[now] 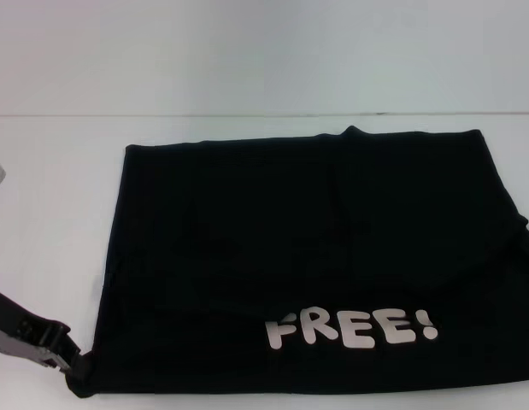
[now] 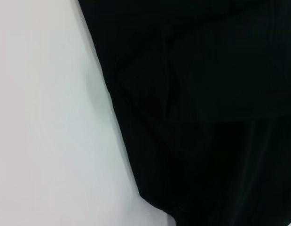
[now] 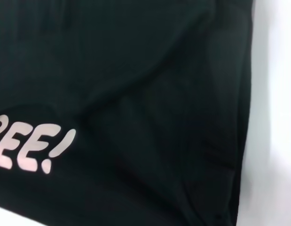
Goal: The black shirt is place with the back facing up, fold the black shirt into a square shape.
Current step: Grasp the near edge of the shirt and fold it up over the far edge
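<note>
Left gripper: we see the black-and-silver left gripper [image 1: 66, 359] at the worktop's near left corner, its tip at the near left corner of the cloth. Its fingers are hidden against the dark fabric, so we cannot tell whether they are clamped on it or apart.
Right gripper: not seen in the head view; its wrist camera looks down on the lettered part of the cloth, so we judge it hangs above the near right area.
Shirt: the large plain black soft cloth T-shirt [image 1: 307, 256] lies flat as a wide rectangle, reaching from the near edge toward the far edge and running off the right side of the head view.
Lettering: the white "FREE!" print [image 1: 351, 328] faces up near the near edge, right of centre.
Progress: we judge it partly folded. No sleeves stick out, layered edges cross the middle, and one small bump breaks the far edge. The outline is wider than deep, so at least one more fold seems left to reach a square.
Surface: a plain white matte worktop [image 1: 50, 213].
Room: behind the far edge, a bare pale wall [image 1: 247, 51].
</note>
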Motion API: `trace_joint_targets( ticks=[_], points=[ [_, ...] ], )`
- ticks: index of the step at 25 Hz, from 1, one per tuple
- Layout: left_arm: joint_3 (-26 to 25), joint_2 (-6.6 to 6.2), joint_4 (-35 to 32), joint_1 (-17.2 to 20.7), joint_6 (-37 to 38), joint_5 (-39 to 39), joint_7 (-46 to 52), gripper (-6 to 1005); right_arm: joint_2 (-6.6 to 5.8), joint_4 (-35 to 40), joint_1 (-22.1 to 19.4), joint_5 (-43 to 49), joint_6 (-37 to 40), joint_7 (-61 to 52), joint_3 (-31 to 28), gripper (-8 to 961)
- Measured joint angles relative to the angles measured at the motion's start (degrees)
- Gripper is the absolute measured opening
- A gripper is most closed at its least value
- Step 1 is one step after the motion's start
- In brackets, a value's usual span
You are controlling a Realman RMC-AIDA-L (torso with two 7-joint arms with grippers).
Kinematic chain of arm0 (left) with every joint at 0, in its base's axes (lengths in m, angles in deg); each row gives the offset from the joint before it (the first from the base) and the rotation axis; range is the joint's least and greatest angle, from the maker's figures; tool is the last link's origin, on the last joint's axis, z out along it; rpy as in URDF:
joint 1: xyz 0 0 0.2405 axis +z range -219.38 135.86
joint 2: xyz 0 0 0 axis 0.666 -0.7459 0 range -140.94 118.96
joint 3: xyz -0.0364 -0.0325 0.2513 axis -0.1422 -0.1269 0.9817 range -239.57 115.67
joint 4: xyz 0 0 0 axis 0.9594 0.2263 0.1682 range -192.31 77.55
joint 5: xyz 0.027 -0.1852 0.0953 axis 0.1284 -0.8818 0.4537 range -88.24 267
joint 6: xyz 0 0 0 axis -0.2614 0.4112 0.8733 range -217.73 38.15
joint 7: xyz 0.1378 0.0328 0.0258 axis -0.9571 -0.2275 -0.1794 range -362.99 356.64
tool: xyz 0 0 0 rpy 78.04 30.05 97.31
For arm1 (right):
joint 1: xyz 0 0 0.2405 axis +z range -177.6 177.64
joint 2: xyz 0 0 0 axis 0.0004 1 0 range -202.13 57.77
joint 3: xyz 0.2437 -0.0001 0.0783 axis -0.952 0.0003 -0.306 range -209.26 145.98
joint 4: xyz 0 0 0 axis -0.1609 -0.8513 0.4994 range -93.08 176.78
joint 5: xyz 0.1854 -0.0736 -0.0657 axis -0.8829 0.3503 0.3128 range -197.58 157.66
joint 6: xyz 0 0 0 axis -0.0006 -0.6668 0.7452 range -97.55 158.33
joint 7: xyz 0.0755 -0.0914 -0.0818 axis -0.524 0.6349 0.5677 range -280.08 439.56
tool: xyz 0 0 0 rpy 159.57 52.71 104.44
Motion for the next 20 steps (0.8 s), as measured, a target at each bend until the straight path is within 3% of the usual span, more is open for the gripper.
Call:
trace_joint_targets(
  ticks=[7, 13, 20],
  points=[
    [-0.13, 0.26, -2.76, 0.61, 5.13, -0.99, -1.34, 43, -0.48, 0.85, -0.39, 0.04, 1.18, 0.57, -1.2, 73],
    [0.68, 2.1, -2.2, -0.02, 7.86, -1.3, -4.51, 43, 0.57, 0.6, 0.12, 0.01, 4.02, 4.09, -1.62, 73],
    [1.15, 2.53, -2.33, -0.09, 11.31, -1.51, -5.87, 44, 0.78, 0.81, -0.54, -0.14, 9.69, 6.45, -3.9, 73]
  ],
)
